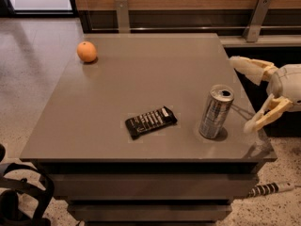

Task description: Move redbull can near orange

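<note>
The redbull can [216, 112], slim and silver-grey, stands upright near the table's front right corner. The orange [87, 52] sits at the far left of the grey table [141, 79], well away from the can. My gripper [244, 94] is at the right edge of the view, just right of the can and apart from it. Its two pale fingers [250, 68] are spread wide, one above and one below, and hold nothing.
A flat black snack bar wrapper [151, 121] lies left of the can near the front. A wooden wall with metal brackets [122, 14] runs behind the table. A dark object [19, 197] sits on the floor at the lower left.
</note>
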`<state>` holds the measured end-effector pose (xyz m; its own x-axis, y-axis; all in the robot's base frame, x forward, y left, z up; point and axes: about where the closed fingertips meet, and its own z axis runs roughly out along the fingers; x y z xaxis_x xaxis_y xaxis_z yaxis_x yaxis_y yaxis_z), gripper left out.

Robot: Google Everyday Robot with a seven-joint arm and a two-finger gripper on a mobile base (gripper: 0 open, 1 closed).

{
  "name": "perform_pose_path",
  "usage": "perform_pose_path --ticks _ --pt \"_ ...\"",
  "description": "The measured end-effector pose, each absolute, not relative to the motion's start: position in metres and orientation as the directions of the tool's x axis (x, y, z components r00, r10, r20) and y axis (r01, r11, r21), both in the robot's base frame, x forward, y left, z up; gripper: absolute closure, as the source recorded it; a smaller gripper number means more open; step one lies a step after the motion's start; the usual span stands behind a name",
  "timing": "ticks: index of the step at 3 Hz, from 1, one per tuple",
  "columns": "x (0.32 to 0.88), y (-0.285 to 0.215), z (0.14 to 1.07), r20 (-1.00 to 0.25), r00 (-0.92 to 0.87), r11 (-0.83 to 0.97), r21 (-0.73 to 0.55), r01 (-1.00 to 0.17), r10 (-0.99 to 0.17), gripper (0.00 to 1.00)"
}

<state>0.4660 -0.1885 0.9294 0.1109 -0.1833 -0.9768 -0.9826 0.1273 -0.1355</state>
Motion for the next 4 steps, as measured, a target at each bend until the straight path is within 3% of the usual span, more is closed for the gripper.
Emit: perform_pose_path --ticks 2,4 --pt "0.469 -0.176 0.888 -0.986 -0.012 0.138 -0.011 -0.99 -0.164 0.0" --pt "0.462 -0.194 0.866 -0.991 -0.048 0.202 0.022 -0.979 -0.126 0.0"
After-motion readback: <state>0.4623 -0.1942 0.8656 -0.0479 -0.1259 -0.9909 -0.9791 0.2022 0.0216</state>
